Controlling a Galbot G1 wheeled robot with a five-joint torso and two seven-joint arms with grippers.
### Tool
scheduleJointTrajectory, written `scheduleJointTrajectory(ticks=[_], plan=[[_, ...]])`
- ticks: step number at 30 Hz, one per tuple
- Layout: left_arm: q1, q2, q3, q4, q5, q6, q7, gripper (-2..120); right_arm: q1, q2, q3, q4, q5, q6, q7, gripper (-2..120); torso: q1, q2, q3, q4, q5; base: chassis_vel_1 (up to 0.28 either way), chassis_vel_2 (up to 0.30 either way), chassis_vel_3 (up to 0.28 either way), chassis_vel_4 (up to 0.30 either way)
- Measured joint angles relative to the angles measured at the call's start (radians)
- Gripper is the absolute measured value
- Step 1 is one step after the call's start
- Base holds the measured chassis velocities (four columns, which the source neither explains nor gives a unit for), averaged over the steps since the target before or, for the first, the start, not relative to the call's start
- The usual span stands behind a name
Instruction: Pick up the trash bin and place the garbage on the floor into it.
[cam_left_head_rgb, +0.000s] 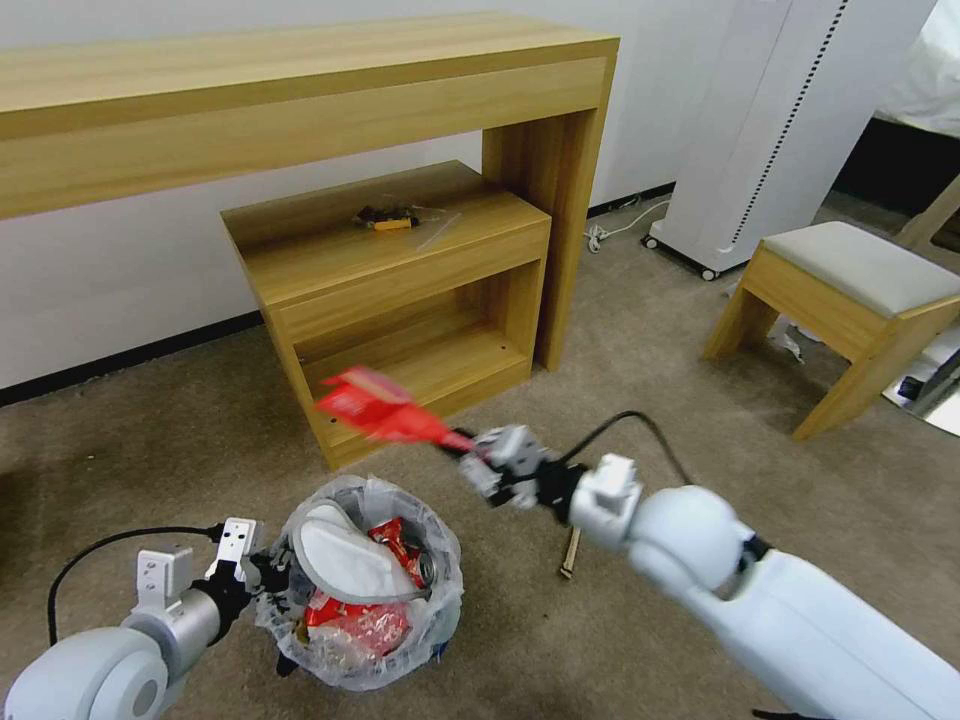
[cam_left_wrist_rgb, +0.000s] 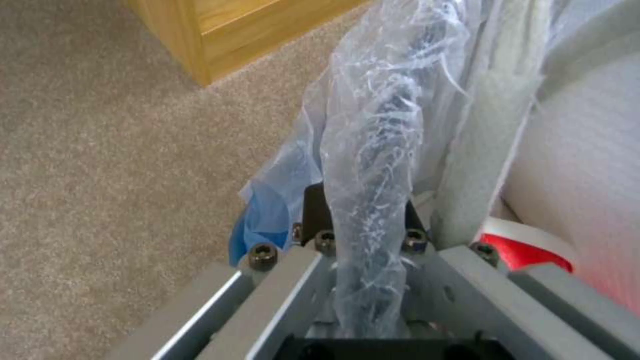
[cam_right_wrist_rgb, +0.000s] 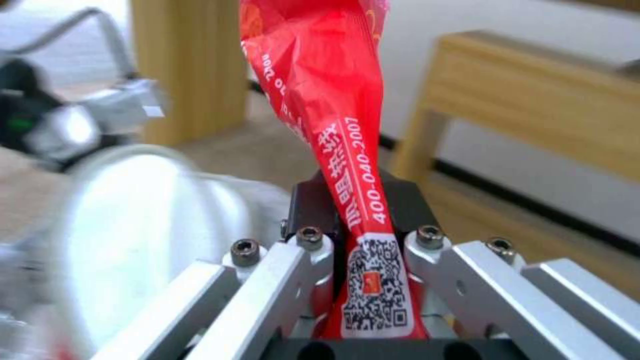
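Above the trash bin (cam_left_head_rgb: 365, 585), right pincer (cam_left_head_rgb: 462, 448) clamps red wrapper (cam_left_head_rgb: 375, 405); left pincer (cam_left_head_rgb: 262, 572) grips rim.

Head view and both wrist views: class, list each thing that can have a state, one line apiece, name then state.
trash bin: upright, lined with a plastic bag, nearly full.
white slipper: inside the bin, on top.
red wrapper: in the air beyond the bin, pinched at one end.
wooden stick: lying on the floor.
left hand: shut on the bin's bagged rim.
right hand: shut on the wrapper.
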Motion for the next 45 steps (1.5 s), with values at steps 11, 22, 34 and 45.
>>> scheduleJointTrajectory(ticks=[11,22,34,45], plan=[[-0.003,0.006,0.003,-0.002,-0.012,0.0,-0.008,0,0.036,0.062,-0.174,-0.047,0.02,-0.044,0.059,7,0.0,0.0,0.0,-0.0001,0.0001,0.0,0.0,0.0,0.0],[-0.003,0.013,0.0,-0.008,-0.014,0.0,-0.008,0,-0.016,0.05,-0.175,-0.069,0.004,-0.041,0.071,35,0.0,0.0,0.0,-0.0001,0.0001,0.0,0.0,0.0,0.0],[-0.005,0.012,0.002,-0.003,-0.011,0.0,-0.007,0,-0.046,0.03,-0.139,-0.009,-0.002,-0.027,0.091,77,0.0,0.0,0.0,-0.0001,0.0002,0.0,0.0,0.0,0.0],[-0.003,0.003,-0.004,0.001,-0.005,0.0,-0.005,0,-0.123,0.012,-0.053,0.034,-0.011,-0.034,0.135,100,0.0,0.0,0.0,-0.0001,0.0002,0.0,0.0,0.0,0.0]])
